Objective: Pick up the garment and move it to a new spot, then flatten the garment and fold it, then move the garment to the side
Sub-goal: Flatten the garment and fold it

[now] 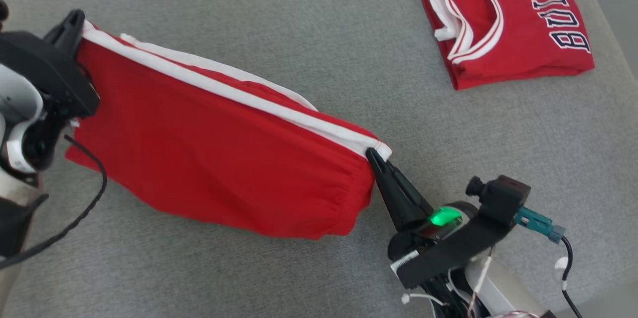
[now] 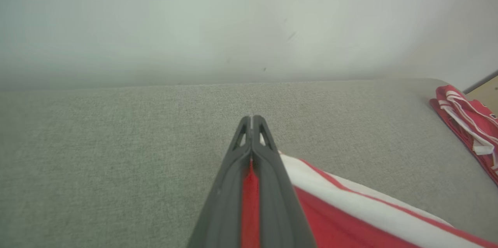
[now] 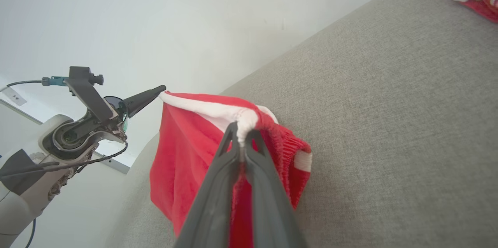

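Overhead, both claws clamp red shorts above grey couch; pale wall behind.

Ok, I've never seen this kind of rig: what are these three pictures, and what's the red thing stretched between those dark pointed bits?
It's a two-armed robot. One picture looks down from its head; the other two come from cameras on each wrist, looking along that arm's fingers. The dark points are its grippers. The left gripper and right gripper are each shut on an end of the red shorts, along their white stripe, holding them stretched over the grey cushioned surface. A folded red jersey lies apart, at the far right.
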